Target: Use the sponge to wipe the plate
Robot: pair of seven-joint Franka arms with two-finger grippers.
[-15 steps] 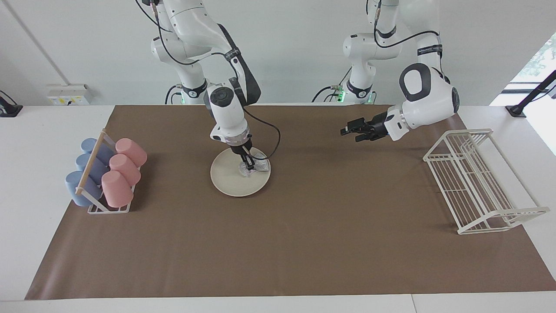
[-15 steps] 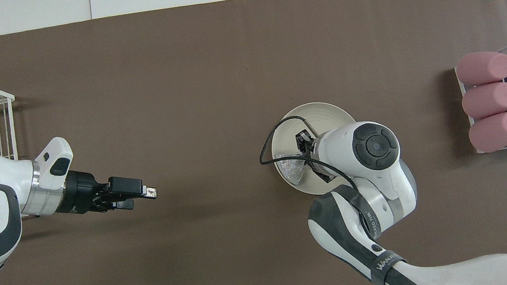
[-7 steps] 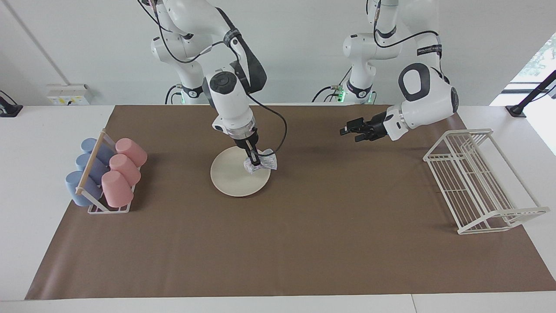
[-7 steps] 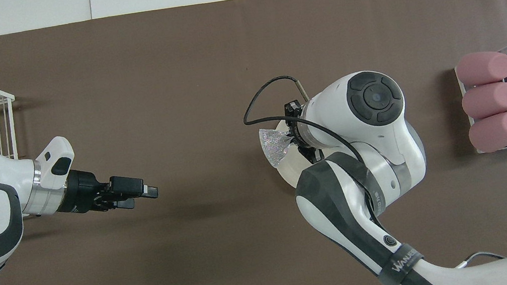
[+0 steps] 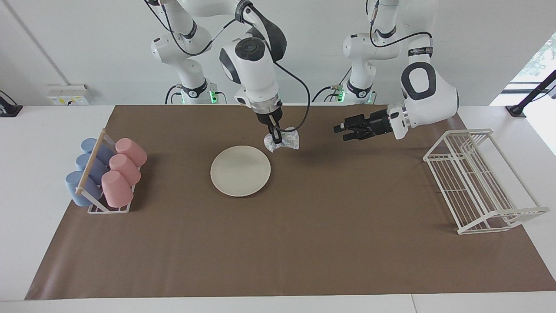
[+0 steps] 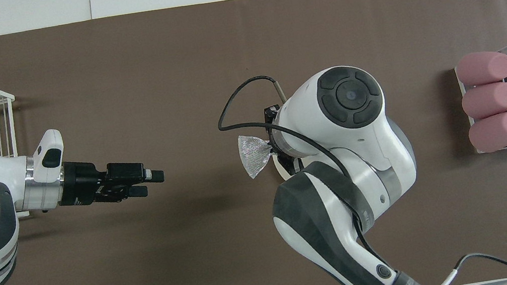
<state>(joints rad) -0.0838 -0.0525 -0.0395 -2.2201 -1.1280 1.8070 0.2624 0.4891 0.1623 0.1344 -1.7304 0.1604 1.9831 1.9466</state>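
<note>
Two arms up | right gripper (image 5: 275, 138) pinched on the sponge (image 5: 284, 142) — raised over the brown mat, just off the plate (image 5: 240, 171) | plate bare, flat on mat | left gripper (image 5: 341, 130) moves — fingers spread, holding nothing

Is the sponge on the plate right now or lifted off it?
Lifted off. The right gripper holds the sponge in the air over the brown mat beside the plate, which lies bare.
</note>
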